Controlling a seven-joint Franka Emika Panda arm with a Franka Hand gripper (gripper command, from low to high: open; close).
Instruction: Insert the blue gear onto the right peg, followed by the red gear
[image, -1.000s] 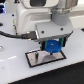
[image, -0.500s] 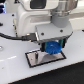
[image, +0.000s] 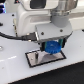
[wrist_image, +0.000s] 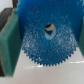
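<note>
Exterior view: the gripper (image: 50, 46) hangs low over the plate (image: 34, 58), jaws closed in on the blue gear (image: 52, 48), which sits between them just above the plate's right end. Can't make out the red gear here.

Wrist view: blue gear (wrist_image: 49, 34) fills the shot, centre hole visible, green finger pad (wrist_image: 9, 42) pressed on its edge.
</note>
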